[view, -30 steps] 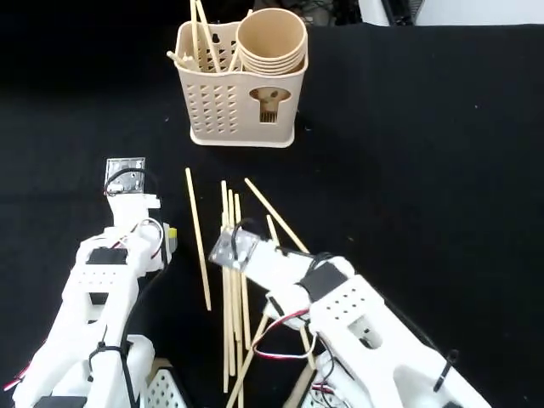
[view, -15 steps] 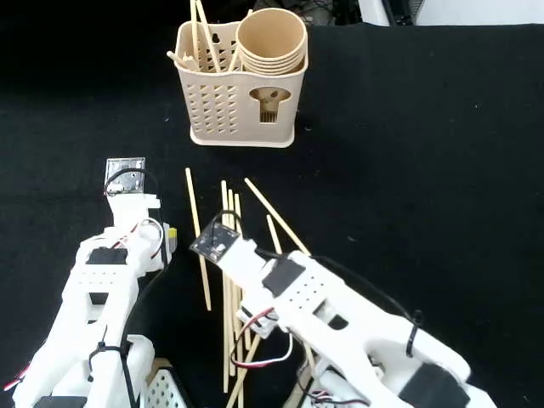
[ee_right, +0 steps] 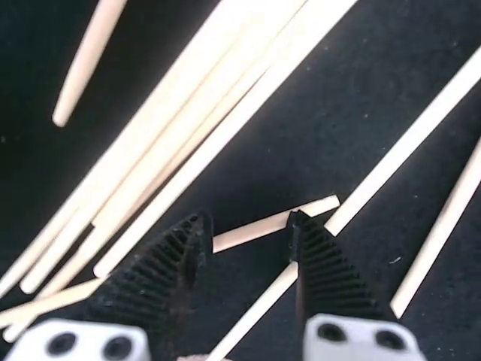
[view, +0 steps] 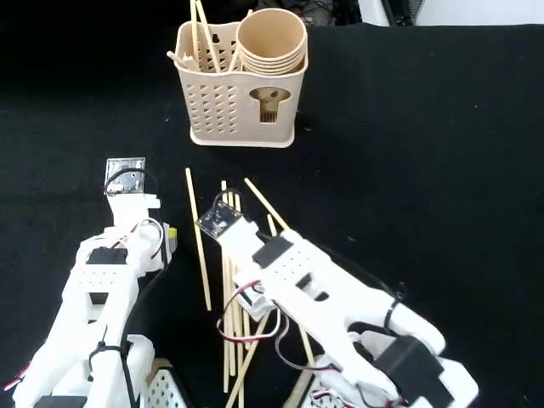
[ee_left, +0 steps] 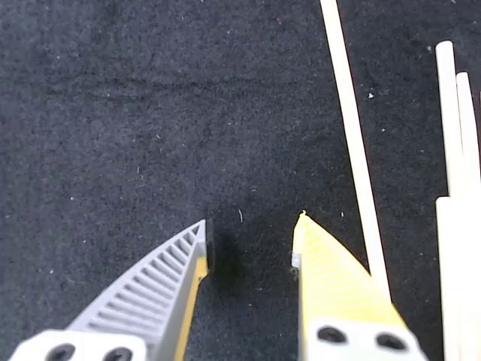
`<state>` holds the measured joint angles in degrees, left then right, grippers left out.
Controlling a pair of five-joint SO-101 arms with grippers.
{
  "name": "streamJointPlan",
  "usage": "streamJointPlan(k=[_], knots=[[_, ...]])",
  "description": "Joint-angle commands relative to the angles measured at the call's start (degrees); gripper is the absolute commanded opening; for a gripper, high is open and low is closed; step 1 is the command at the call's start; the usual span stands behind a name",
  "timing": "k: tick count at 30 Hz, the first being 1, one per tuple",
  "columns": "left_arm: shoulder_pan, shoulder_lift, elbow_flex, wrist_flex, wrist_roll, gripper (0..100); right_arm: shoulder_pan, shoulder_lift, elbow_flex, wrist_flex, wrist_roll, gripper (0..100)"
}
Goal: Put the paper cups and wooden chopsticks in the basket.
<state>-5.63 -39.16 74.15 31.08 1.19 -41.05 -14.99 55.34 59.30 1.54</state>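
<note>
The right gripper (ee_right: 244, 226) stands half open, low over the loose wooden chopsticks (ee_right: 188, 128) on the black table (view: 442, 153), with one stick (ee_right: 255, 229) lying across the gap between its jaws (not clamped). The left gripper (ee_left: 252, 226) gapes over bare table just beside a single chopstick (ee_left: 355, 150), holding nothing. The paper cups (view: 272, 38) sit stacked in the basket (view: 223, 106)
</note>
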Motion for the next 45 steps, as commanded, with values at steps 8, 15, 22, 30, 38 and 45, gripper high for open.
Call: streamJointPlan(k=[8, 15, 22, 30, 38, 45], knots=[[-0.48, -0.53, -0.66, -1.23, 0.00, 20, 1.05, 4.70, -7.43, 2.11, -4.31, 18.5], [-0.57, -0.53, -0.66, -1.23, 0.00, 20, 1.41, -4.79, -3.21, 2.11, -4.13, 18.5], [-0.48, -0.53, -0.66, -1.23, 0.00, 20, 1.14, -8.84, 2.24, 2.37, -4.04, 18.4], [-0.48, -0.53, -0.75, -1.23, 0.00, 20, 1.14, -3.56, 1.10, 2.11, -4.40, 18.7], [-0.57, -0.53, -0.75, -1.23, 0.00, 20, 1.05, 6.55, -6.64, 2.02, -4.57, 18.5], [-0.66, -0.53, -0.84, -1.23, 0.00, 20, 1.32, 5.67, -11.12, 2.02, -6.95, 18.5]])
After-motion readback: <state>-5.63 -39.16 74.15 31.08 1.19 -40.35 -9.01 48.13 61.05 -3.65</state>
